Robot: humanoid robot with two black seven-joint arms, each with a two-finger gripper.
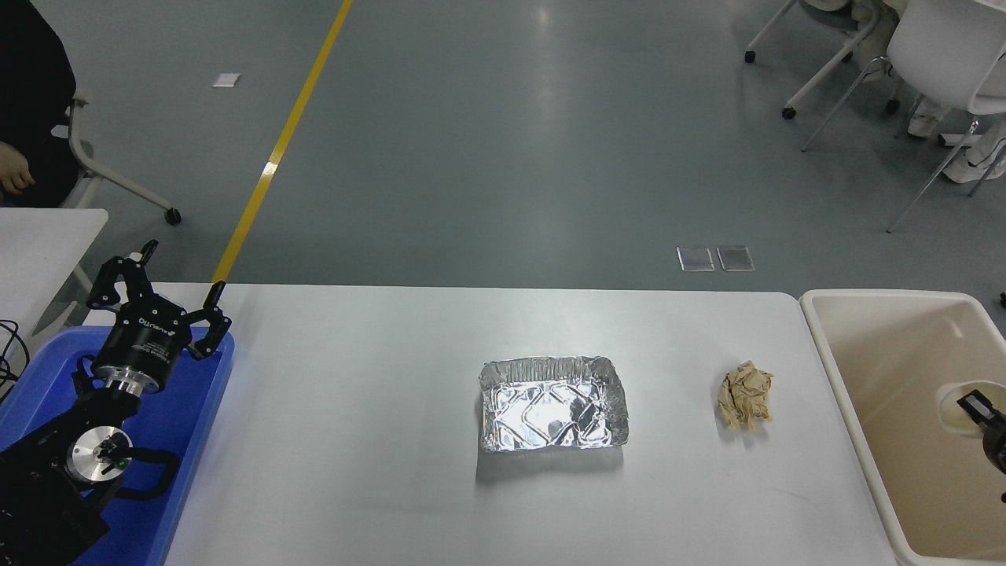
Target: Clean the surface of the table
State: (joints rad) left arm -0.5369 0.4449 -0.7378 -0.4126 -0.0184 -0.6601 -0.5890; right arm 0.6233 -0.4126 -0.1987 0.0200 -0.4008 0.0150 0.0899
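Note:
The white table surface [354,409] holds a crumpled silver foil tray [554,405] at its middle and a ball of crumpled brown paper [745,393] to the tray's right. My right gripper [976,406] comes in at the right edge, low inside the beige bin [833,369]. It looks shut on the rim of a white cup [953,399], though only part of the gripper shows. My left gripper [182,271] stays parked at the lower left above the blue bin [189,409], with its fingers spread open and nothing between them.
A smaller white table [47,236] stands at the left edge, with a person's hand [14,177] beyond it. White chairs [935,47] on castors stand on the grey floor at the top right. A yellow line [275,149] runs across the floor.

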